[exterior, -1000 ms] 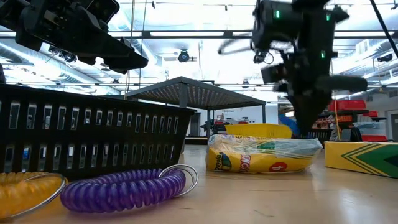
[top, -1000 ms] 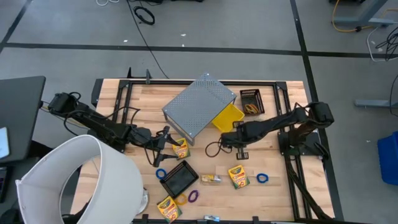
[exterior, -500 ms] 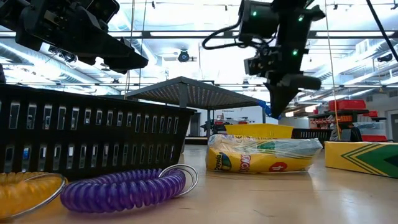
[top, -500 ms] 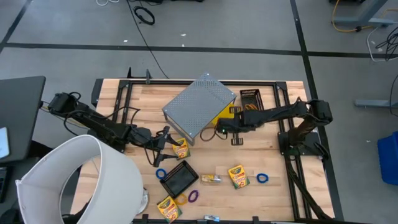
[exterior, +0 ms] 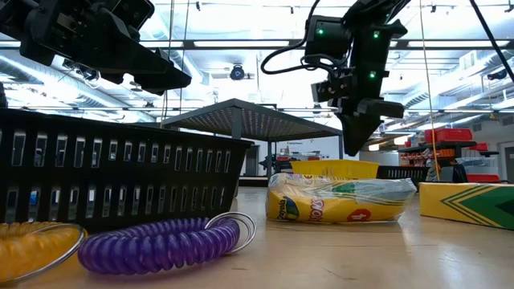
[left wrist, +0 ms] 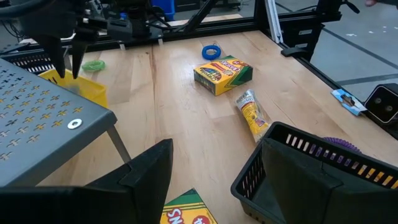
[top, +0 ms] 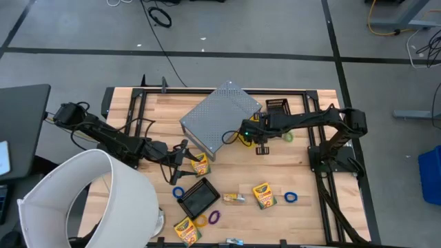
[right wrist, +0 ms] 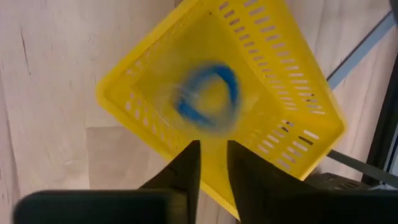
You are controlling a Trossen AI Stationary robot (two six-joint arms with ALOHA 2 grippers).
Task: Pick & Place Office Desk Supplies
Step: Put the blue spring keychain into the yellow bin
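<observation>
A wooden table seen from above, with two dark robot arms reaching in over scattered desk supplies. The right gripper (top: 242, 133) hangs above a yellow basket (right wrist: 273, 93) that sits half tucked under a tilted grey perforated metal stand (top: 219, 117) near the middle of the table. Its wrist camera looks straight down past two fingers (right wrist: 186, 168) standing slightly apart with nothing between them, and a blue elastic loop (right wrist: 208, 99), blurred as if falling, shows over the basket floor. The main risk is that the loop bounces or rolls out over the basket's low slatted wall, or catches on the rim, since it seems to be dropping from some height. A second risk is the gripper clipping the edge of the grey stand as it pulls away, because the two are close together. The left gripper (top: 178, 157) waits with its jaws wide open and empty, just beside a crayon box (top: 200, 165) and near a black basket (top: 199, 197). Other crayon boxes (top: 264, 195), a blue loop (top: 290, 198) and a small packet (top: 233, 198) lie well apart toward the front of the table, not yet collected.
</observation>
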